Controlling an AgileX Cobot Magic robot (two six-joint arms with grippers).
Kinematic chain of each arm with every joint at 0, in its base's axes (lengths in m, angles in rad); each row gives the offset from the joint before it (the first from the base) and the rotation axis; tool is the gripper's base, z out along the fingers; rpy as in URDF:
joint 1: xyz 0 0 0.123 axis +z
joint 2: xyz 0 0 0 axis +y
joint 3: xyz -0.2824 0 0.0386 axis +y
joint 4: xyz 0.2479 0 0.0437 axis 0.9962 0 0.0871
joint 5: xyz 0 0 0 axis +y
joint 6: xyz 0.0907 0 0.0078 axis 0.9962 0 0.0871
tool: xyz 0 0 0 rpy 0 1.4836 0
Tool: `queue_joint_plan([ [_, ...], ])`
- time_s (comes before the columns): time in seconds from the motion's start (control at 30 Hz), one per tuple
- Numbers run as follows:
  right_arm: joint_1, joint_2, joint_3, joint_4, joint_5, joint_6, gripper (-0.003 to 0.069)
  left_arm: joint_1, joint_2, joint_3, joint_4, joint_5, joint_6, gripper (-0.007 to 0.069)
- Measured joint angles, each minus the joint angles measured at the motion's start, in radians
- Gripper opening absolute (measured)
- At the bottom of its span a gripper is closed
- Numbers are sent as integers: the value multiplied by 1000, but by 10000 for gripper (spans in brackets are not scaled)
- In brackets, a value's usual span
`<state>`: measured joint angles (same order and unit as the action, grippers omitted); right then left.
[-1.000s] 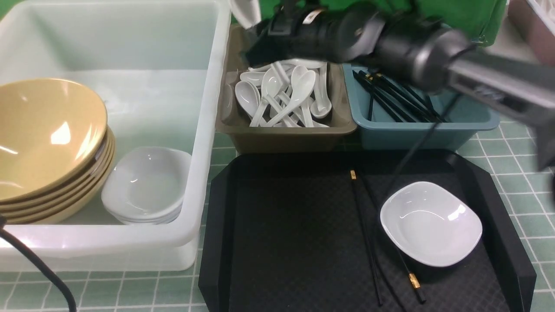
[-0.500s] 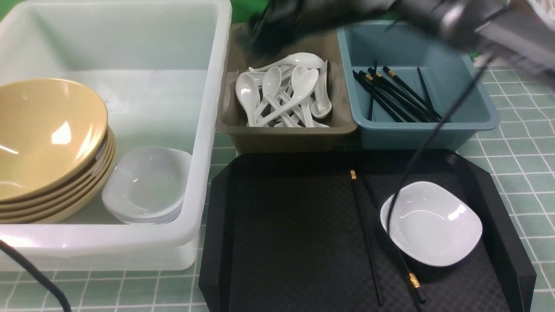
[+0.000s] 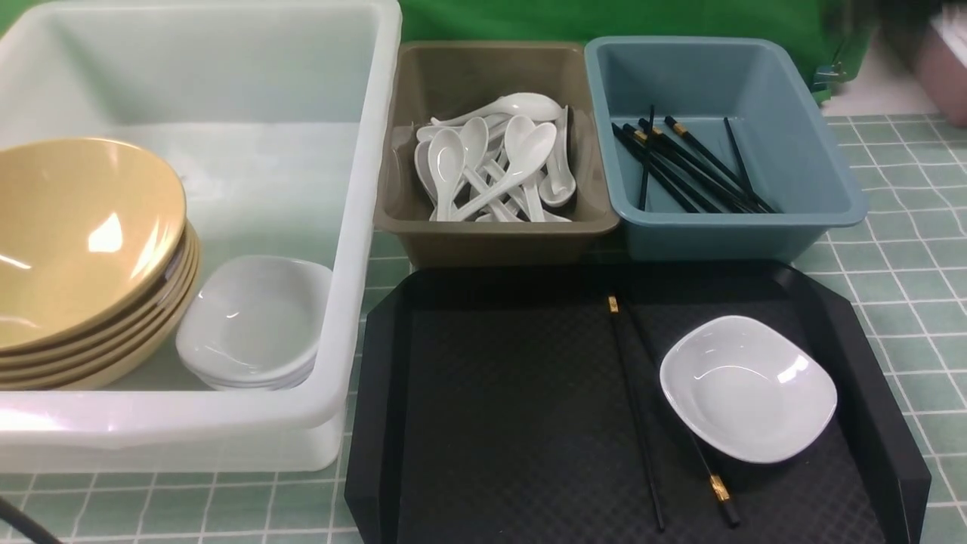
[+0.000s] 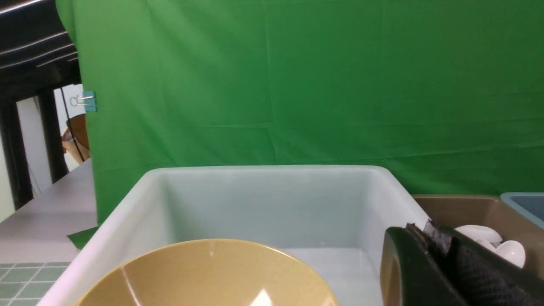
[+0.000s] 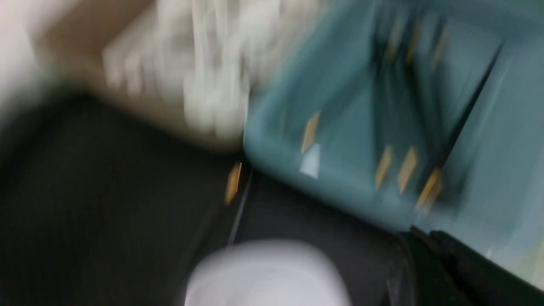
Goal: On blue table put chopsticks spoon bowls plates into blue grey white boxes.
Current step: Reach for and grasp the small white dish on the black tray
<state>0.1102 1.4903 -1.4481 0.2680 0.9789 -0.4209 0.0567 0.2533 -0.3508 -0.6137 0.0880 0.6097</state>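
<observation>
My right gripper shows, blurred, at the top right of the front view. On the black tray (image 3: 491, 393) lie a white dish (image 3: 748, 389) and a pair of black chopsticks (image 3: 634, 408), one partly under the dish. The grey box (image 3: 498, 230) holds several white spoons (image 3: 491, 166). The blue box (image 3: 755, 227) holds several black chopsticks (image 3: 687, 170). The white box (image 3: 355, 227) holds stacked yellow bowls (image 3: 83, 242) and stacked white dishes (image 3: 253, 321). My left gripper (image 4: 429, 231) is shut and empty, level with the white box rim. My right gripper (image 5: 420, 238) looks shut in a blurred view above the blue box and tray.
The boxes stand side by side behind the tray on a green tiled tablecloth (image 3: 899, 279). A green backdrop (image 3: 604, 19) hangs behind them. A pink container (image 3: 944, 68) sits at the far right edge.
My right arm, which held a white spoon over the grey box, has let it go and pulled up and right, almost out of the front view. The spoon now lies on the pile.
</observation>
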Motion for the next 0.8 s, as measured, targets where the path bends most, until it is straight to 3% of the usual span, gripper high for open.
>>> queue_joint_plan([
  [0.03,-1,0,19,0,1,3,46,-1,0,0,0,0,0,5],
  [0.07,-2,3,172,-1,-8,6,37,-10,0,0,0,0,0,5],
  [0.23,71,23,553,7,-217,14,36,-30,0,0,0,0,0,5],
  [0.5,176,132,634,94,-407,23,45,-37,0,27,-1,-7,0,5],
  [0.6,212,157,616,127,-420,7,80,-37,0,31,-1,-11,0,5],
  [0.8,217,142,484,-8,-318,56,288,-37,0,33,-1,-12,0,5],
])
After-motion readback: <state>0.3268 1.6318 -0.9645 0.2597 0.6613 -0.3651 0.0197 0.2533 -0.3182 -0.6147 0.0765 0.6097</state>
